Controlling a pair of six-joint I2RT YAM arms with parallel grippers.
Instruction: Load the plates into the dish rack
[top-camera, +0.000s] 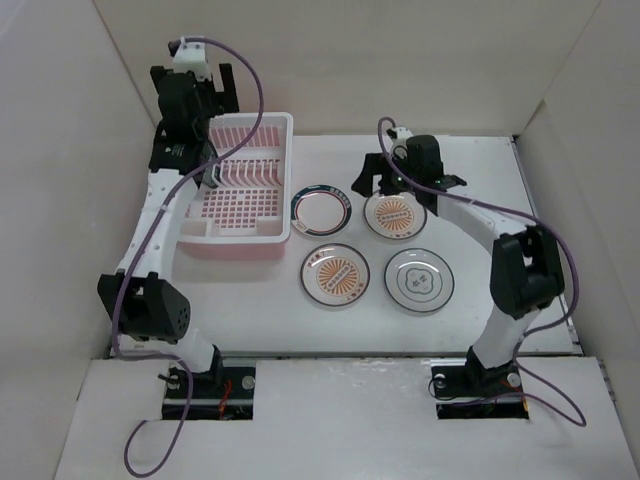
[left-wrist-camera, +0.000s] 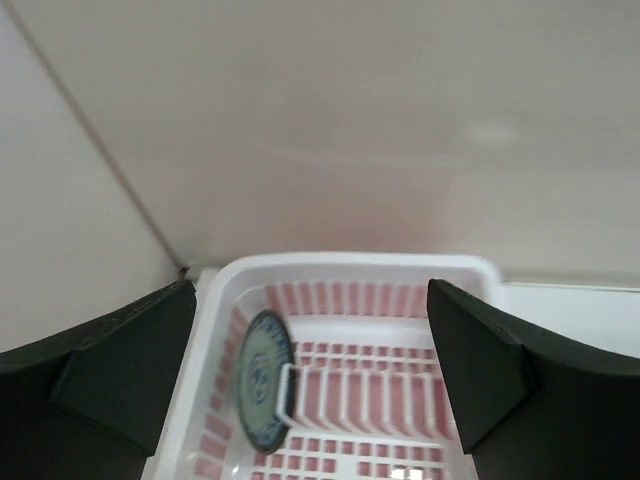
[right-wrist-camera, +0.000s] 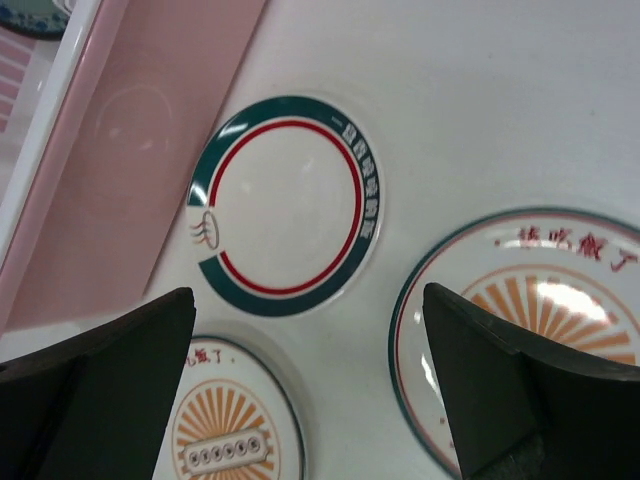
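The pale pink dish rack (top-camera: 245, 190) stands at the back left. A dark green plate (left-wrist-camera: 262, 378) stands on edge in the leftmost tine slot of the rack (left-wrist-camera: 350, 275). My left gripper (top-camera: 192, 140) is open and empty above that end (left-wrist-camera: 312, 330). On the table lie the teal-rimmed plate (top-camera: 321, 208), two orange sunburst plates (top-camera: 395, 215) (top-camera: 335, 275) and the grey-patterned plate (top-camera: 419, 279). My right gripper (top-camera: 378, 185) is open and empty, above the gap (right-wrist-camera: 308, 320) between the teal-rimmed plate (right-wrist-camera: 285, 205) and the sunburst plates (right-wrist-camera: 540, 320) (right-wrist-camera: 225, 430).
White walls enclose the table at the back and on both sides. The rack's pink side wall (right-wrist-camera: 150, 130) lies close to the left of the teal-rimmed plate. The white divider tines (top-camera: 245, 175) run across the rack.
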